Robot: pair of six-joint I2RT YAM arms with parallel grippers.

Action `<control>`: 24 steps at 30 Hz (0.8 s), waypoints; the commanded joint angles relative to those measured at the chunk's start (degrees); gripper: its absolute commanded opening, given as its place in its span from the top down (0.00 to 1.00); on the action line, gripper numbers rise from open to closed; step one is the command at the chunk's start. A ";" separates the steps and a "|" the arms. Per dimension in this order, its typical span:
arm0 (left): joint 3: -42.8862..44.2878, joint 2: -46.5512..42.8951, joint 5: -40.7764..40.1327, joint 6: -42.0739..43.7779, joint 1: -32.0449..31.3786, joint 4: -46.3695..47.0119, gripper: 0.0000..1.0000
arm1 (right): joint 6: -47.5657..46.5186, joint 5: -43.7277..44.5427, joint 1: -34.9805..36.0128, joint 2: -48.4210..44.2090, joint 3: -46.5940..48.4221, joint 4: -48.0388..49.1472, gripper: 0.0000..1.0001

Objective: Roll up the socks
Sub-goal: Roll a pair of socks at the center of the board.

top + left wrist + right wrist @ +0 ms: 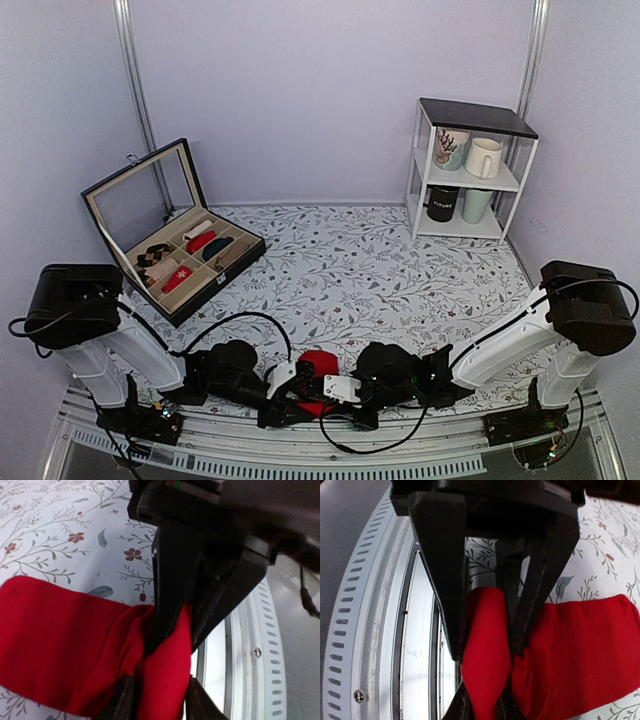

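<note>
socks [320, 362]: long axis runs away from near table [400, 270] edge; your right hand [482, 700] clenched on near end, left hand open around it.

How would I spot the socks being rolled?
Find the near edge of the flowered table, in the middle. There the right gripper pinches the socks, a bright red bundle, the only red cloth outside the box.

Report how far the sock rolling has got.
Done: only the grasp. In hand: only the right gripper pinches one bunched end of the socks at the table's near edge. Left: the roll itself; the rest of the fabric lies flat and unrolled on the table.
</note>
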 commanded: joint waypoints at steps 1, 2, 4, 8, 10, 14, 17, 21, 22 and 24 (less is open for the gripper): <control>1.54 -8.16 -6.53 4.28 -2.14 -14.69 0.61 | 6.74 -6.80 -2.98 1.68 2.70 -12.91 0.87; 1.79 -10.16 -8.05 4.86 -2.73 -17.38 0.59 | 7.44 -8.86 -3.69 2.11 3.96 -15.57 0.87; 1.58 -13.31 -10.98 5.65 -3.58 -19.59 0.55 | 8.45 -13.52 -5.30 3.12 6.32 -20.21 0.88; 0.11 -15.27 -15.00 5.87 -4.66 -18.83 0.54 | 9.02 -19.56 -8.29 6.11 11.31 -28.65 0.87; -0.20 -14.64 -15.41 6.07 -5.07 -17.83 0.55 | 11.34 -22.02 -10.08 7.83 12.87 -30.91 0.87; 0.38 -12.83 -16.35 6.58 -7.12 -16.81 0.54 | 13.28 -23.57 -12.02 11.37 15.97 -34.42 0.87; 0.90 -11.60 -18.56 7.11 -8.25 -16.65 0.54 | 13.17 -24.92 -12.04 13.45 18.66 -37.01 0.87; 1.16 -10.01 -20.75 7.70 -8.66 -15.83 0.54 | 14.13 -26.13 -12.14 14.92 19.86 -38.19 0.87; 1.19 -9.63 -21.13 7.64 -8.75 -15.50 0.54 | 14.30 -26.15 -12.16 15.11 20.02 -38.39 0.87; 1.14 -8.83 -21.68 7.36 -8.83 -14.80 0.55 | 14.60 -26.69 -12.17 15.30 20.04 -38.46 0.87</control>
